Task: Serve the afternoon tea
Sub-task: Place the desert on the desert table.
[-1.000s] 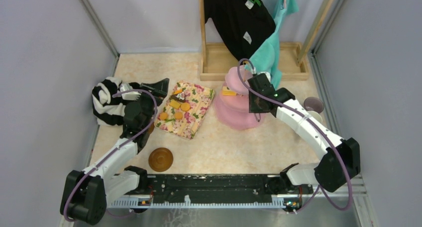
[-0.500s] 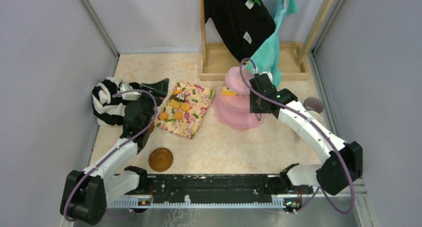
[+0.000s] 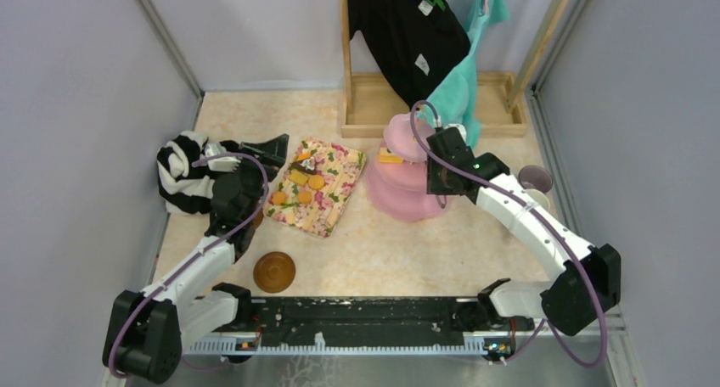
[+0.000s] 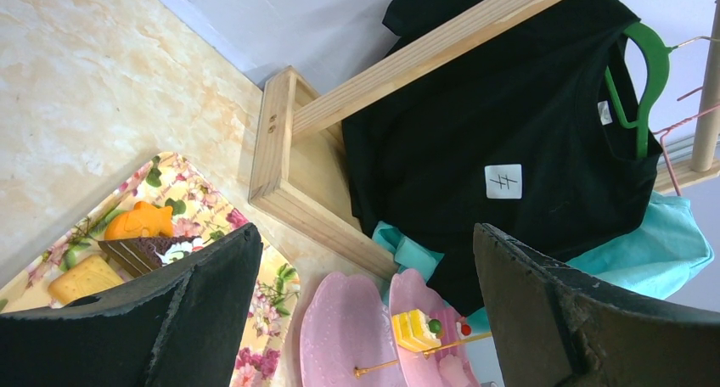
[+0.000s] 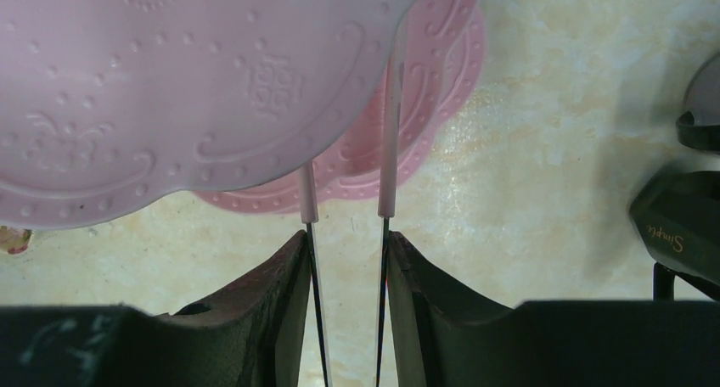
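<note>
The pink cake stand [image 3: 399, 199] stands right of the table's middle, just beside the floral cloth [image 3: 333, 207], with one yellow slice [image 3: 389, 157] on an upper tier. The other pastries [image 3: 304, 182] lie on the cloth: orange rounds, a biscuit and a brown slice. One brown saucer [image 3: 273, 271] sits near the front edge. The lilac mug [image 3: 535, 177] is far right, with a paler mug [image 3: 538, 199] beside it, mostly hidden by the right forearm.

The right gripper [image 5: 344, 243] hangs at the stand's near side. Its fingers are drawn close and pressed on a pair of thin dark prongs [image 5: 384, 277] with pale pink tips — tongs, by the look of them. The tips are spread and carry nothing. In the wrist view they lie across the tier rims, and I cannot tell whether they touch. The left gripper [image 4: 367, 234] is spread wide and holds nothing, over the cloth's far-left corner near the striped garment [image 3: 178, 179].

The stand worries me most. If those tips sit under a rim, a careless pull upward could hook the tier, rock the stand and throw the slice off. The prongs are slender, so they may twist or slip between the fingers on the next pick. The right forearm passes close over the mugs, and a low swing back toward the cloth could knock one over. On the left, a reach that drifts outward could snag the garment instead of a pastry.
</note>
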You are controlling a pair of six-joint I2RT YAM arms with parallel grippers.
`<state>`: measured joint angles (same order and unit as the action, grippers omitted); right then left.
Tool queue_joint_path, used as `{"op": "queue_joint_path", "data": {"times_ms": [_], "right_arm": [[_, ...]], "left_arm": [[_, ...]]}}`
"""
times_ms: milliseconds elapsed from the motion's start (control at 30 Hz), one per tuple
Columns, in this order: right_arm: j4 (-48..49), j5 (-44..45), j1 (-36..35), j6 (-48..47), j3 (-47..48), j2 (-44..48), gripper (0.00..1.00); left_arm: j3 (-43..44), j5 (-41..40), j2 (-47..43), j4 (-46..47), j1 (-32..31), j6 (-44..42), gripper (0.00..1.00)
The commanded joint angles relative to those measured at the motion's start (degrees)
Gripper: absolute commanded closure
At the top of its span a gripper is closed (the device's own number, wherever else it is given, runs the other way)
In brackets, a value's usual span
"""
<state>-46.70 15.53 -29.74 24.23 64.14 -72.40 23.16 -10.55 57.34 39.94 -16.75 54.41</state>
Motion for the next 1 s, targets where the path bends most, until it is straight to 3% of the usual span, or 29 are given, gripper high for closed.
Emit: {"op": "queue_joint_path", "data": {"times_ms": [0, 600, 967], "right_arm": [[1.3, -0.2, 0.7, 0.5, 0.0, 2.8, 0.63], [0.6, -1.6, 0.7, 0.8, -1.2, 5.8, 0.65], [1.1, -0.3, -0.6, 0.3, -1.6, 8.8, 0.71]], "left_arm": [[-0.4, 0.4, -0.8, 1.5, -0.3, 0.1, 0.01], [-0.2, 0.5, -1.1, 0.9, -0.3, 0.2, 0.01], [0.0, -0.8, -1.1, -1.6, -0.3, -1.3, 0.01]]}}
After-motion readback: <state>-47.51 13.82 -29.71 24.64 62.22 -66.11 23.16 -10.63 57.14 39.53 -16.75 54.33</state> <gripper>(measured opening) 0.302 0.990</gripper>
